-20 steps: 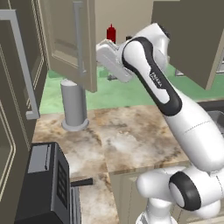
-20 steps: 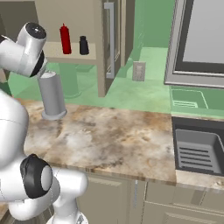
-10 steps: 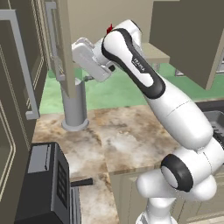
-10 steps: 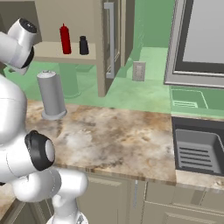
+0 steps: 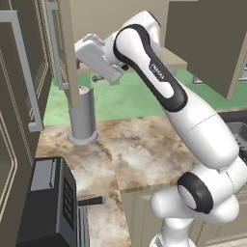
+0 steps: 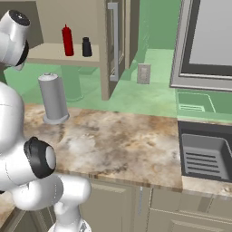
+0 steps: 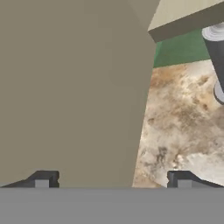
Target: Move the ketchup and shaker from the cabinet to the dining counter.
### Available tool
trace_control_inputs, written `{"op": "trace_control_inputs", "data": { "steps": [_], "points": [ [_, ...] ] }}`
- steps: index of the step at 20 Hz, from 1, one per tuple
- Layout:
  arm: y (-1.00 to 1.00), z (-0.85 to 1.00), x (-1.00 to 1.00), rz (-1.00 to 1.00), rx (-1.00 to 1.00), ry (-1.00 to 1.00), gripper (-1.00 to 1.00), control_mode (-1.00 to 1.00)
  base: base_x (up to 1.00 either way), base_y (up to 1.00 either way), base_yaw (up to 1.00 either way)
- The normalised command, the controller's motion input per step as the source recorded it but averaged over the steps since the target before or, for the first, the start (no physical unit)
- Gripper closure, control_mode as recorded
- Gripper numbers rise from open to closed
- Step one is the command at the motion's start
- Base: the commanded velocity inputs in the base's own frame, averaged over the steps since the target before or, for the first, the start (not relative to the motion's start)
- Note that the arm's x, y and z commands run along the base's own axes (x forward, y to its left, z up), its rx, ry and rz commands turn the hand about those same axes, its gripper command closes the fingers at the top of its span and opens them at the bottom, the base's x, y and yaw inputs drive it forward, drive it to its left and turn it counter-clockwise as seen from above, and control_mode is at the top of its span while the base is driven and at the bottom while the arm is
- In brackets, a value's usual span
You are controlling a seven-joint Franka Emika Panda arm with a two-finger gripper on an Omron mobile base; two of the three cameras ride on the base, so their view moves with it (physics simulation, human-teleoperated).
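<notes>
From the right base view, my ketchup (image 6: 67, 41) stands at eleven o'clock on the open cabinet (image 6: 63, 53) shelf, the shaker (image 6: 86, 47) just beside it toward three; the grey cylinder (image 6: 53, 98) sits below on the marble worktop (image 6: 122, 140); my gripper (image 7: 112, 179) is spread wide, holding nothing, facing a tan cabinet door (image 7: 74, 87).
</notes>
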Motion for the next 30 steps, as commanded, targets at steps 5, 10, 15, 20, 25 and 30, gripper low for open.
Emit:
{"op": "trace_control_inputs", "data": {
  "steps": [5, 10, 15, 20, 25, 30],
  "points": [
    [-0.44, 0.03, -0.11, 0.00, 0.00, -0.18, -1.00, -1.00, 0.00, 0.00, 0.00],
    [-0.61, 0.00, 0.00, -0.03, -0.01, -0.20, -1.00, -1.00, 0.00, 0.00, 0.00],
    [-0.60, 0.00, 0.00, -0.07, -0.06, -0.21, -1.00, -1.00, 0.00, 0.00, 0.00],
    [-0.45, -0.04, 0.08, -0.14, -0.16, -0.19, -1.00, -1.00, 0.00, 0.00, 0.00],
    [-0.31, 0.00, 0.18, -0.18, -0.14, -0.14, -1.00, -1.00, 0.00, 0.00, 0.00],
    [-0.30, 0.04, 0.31, -0.16, -0.09, -0.05, -1.00, -1.00, 0.00, 0.00, 0.00]
  ]
}}
